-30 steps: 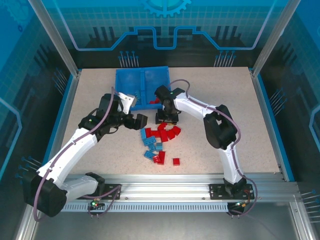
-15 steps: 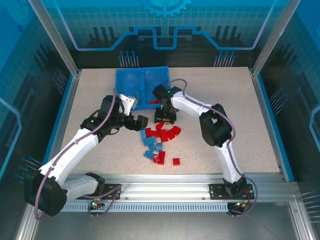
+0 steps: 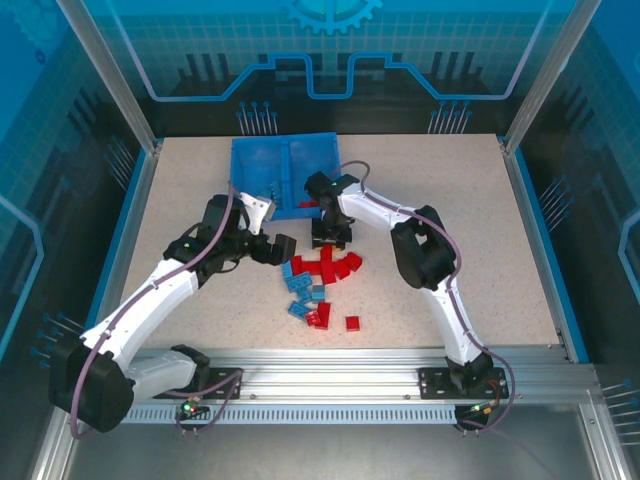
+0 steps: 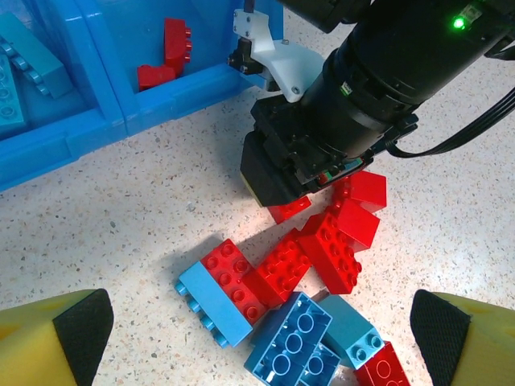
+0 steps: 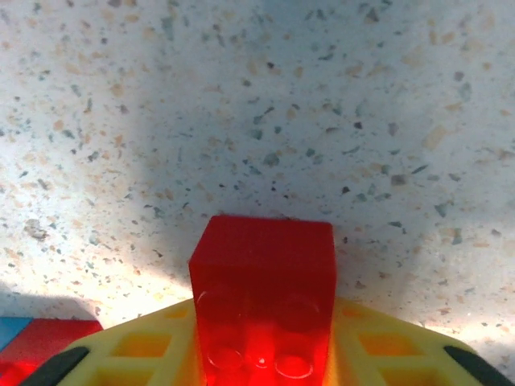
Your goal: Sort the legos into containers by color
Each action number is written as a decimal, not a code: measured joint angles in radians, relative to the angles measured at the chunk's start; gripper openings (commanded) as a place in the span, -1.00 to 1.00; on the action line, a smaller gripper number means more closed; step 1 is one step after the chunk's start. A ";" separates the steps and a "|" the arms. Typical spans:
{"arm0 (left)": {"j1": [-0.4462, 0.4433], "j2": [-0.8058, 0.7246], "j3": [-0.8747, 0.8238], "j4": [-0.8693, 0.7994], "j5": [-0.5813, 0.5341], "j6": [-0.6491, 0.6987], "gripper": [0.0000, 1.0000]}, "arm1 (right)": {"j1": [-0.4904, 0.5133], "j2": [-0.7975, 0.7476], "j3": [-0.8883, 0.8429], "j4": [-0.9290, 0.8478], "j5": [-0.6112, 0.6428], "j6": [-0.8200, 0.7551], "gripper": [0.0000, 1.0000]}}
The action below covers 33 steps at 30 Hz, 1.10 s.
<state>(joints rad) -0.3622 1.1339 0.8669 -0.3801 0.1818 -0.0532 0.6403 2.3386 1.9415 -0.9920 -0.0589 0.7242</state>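
Red and light blue legos (image 3: 320,282) lie in a loose pile on the speckled table in front of the blue bin (image 3: 240,182). My right gripper (image 3: 331,240) is down at the pile's far edge, shut on a red lego (image 5: 263,281) held between its yellow fingers (image 5: 137,350). My left gripper (image 3: 274,243) hovers wide open just left of the pile, over red and blue legos (image 4: 241,281), with nothing between its pads (image 4: 84,322). The bin's left compartment holds light blue legos (image 4: 32,60). Its right compartment holds red legos (image 4: 165,56).
The right arm's black wrist (image 4: 346,104) hangs close over the pile, just in front of the bin's near wall (image 4: 185,92). A single red lego (image 3: 352,323) lies apart near the front rail. Bare table lies to either side.
My right gripper's jaws have closed on the red lego at the pile's far edge. The left arm has crept slightly toward the pile, still open.
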 measured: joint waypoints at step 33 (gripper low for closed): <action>-0.001 -0.115 -0.087 0.077 -0.075 -0.193 0.97 | 0.008 0.128 0.513 0.152 0.377 -0.348 -0.29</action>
<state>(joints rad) -0.3630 1.0191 0.7803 -0.3031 0.1070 -0.2462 0.6483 2.4668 2.4550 -0.8402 0.3176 0.3759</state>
